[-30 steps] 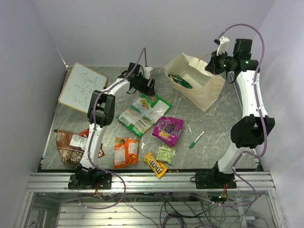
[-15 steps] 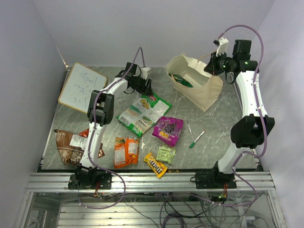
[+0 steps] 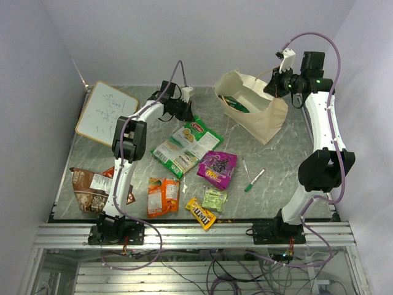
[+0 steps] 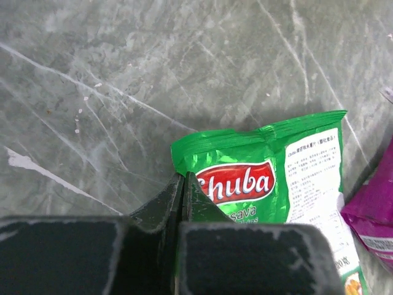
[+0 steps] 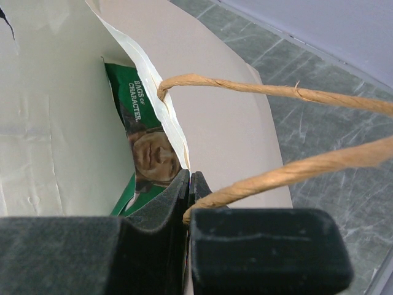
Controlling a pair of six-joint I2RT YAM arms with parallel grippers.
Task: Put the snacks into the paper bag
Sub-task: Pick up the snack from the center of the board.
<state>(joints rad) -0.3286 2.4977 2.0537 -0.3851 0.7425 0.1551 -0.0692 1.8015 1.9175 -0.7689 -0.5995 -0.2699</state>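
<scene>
Marble tabletop (image 4: 123, 74), left end effector (image 4: 184, 179) pinching Chuba bag (image 4: 276, 175) corner

The paper bag (image 3: 271, 123) stands open near the far right corner of the counter (image 3: 288, 166), one green packet (image 3: 233, 105) inside. Green bags (image 3: 186, 145), purple pouch (image 3: 216, 168), orange bag (image 3: 163, 195), yellow M&M's (image 3: 201, 213) and brown bag (image 3: 91, 187) lie flat toward the near edge.
</scene>
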